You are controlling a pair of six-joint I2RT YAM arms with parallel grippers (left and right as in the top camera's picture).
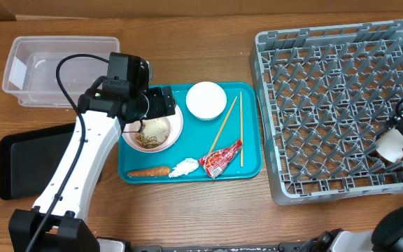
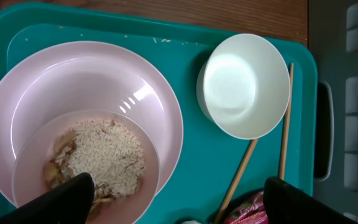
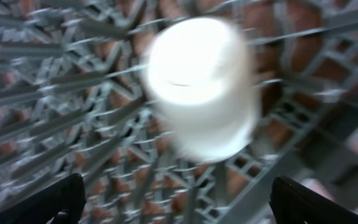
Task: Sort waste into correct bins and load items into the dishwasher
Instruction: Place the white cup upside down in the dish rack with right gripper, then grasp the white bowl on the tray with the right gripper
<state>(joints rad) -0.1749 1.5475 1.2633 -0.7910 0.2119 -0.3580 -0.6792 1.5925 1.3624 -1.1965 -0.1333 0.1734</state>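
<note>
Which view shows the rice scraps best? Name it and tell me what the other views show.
Left wrist: the rice scraps sit close and sharp in the bowl. Overhead shows them small, right by the left pincer. Right wrist shows none of them, only the blurred cup over the dish rack.

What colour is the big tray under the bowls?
The tray is teal, seen best from overhead.

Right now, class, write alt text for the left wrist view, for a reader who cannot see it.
A pale bowl holding rice scraps sits on a teal tray beneath the open left pincer. Beside it are an empty white bowl and two wooden chopsticks.
</note>
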